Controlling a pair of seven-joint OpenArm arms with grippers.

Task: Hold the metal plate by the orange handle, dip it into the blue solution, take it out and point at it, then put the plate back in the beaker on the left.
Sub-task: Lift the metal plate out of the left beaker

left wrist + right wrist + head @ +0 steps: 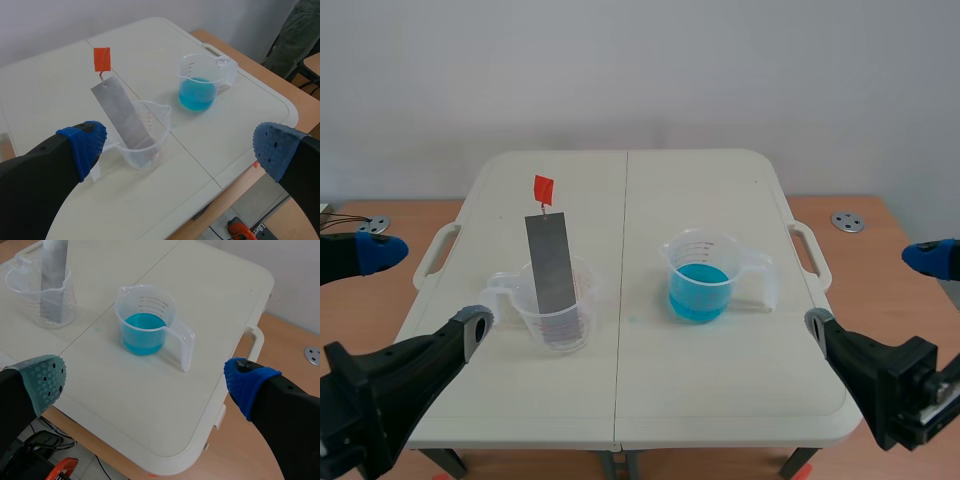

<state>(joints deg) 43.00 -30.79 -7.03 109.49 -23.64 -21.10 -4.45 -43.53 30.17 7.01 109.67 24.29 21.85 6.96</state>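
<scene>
The white table (pixel 720 390) lies under and ahead of both grippers. The left gripper (pixel 177 147) is spread wide and holds nothing, and so is the right gripper (pixel 146 377). The beaker of blue solution (pixel 146 325) stands ahead of the right gripper. The clear beaker (pixel 150 145) stands just ahead of the left one. The metal plate (pixel 122 115) leans in the clear beaker, its orange handle (pixel 102 59) at the far, upper end. The first step, taking the handle, looks not yet begun. It calls for a reach past the rim and a narrow pinch on that small tab.
</scene>
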